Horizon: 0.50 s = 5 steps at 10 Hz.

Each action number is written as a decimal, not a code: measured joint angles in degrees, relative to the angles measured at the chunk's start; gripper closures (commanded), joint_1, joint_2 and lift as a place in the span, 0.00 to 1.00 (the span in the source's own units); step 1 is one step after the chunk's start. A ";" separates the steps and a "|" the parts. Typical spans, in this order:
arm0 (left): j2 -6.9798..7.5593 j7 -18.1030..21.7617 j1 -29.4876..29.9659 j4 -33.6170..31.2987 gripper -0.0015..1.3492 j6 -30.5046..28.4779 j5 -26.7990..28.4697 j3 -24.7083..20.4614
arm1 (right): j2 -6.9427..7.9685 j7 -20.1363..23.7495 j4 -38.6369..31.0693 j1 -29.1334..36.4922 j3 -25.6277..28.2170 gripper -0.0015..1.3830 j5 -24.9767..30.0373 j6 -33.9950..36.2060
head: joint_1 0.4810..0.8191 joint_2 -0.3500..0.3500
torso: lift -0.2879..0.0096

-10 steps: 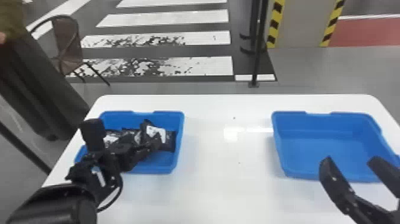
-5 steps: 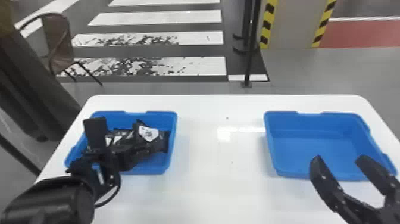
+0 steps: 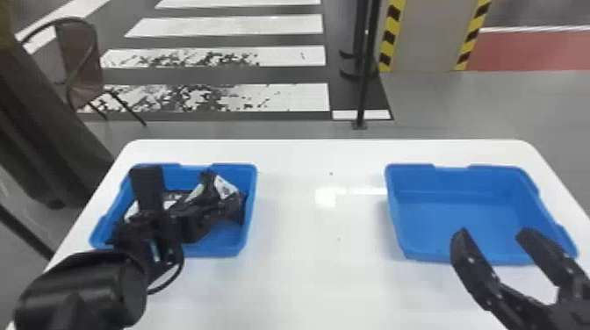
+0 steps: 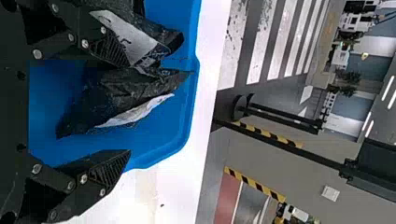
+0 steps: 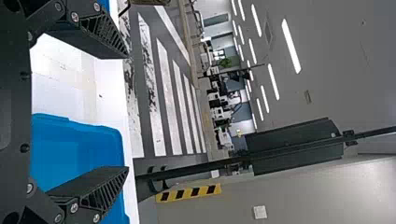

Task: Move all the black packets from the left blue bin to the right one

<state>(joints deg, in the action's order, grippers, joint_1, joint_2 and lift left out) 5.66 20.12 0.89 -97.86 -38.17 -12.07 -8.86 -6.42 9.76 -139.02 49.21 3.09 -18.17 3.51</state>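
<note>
In the head view my left gripper is over the left blue bin, low among the black packets. The left wrist view has that gripper with its fingers wide apart; a black packet with a white label lies between them, and another packet is beside the upper finger. My right gripper stands open over the near edge of the right blue bin, whose visible floor is bare. In the right wrist view, the right gripper has nothing between its fingers.
Both bins stand on a white table, with a stretch of tabletop between them. Behind the table are a black post and a chair. A person's dark clothing is at the left edge, beside the table.
The head view has shifted slightly, so the table and bins sit a little further left than before. The left gripper stays over its bin, its fingers slightly changed in position; the right one remains open.
</note>
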 measured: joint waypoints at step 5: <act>-0.55 -0.35 1.14 0.48 0.89 6.47 2.74 -0.44 | 0.00 0.00 0.28 0.00 -0.01 0.13 -0.66 0.00 | 0.63 0.60 | 0.50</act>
<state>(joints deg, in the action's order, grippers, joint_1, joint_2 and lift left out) 5.12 19.76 2.03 -97.38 -31.71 -9.33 -9.29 -6.42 9.76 -138.74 49.21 3.08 -18.83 3.51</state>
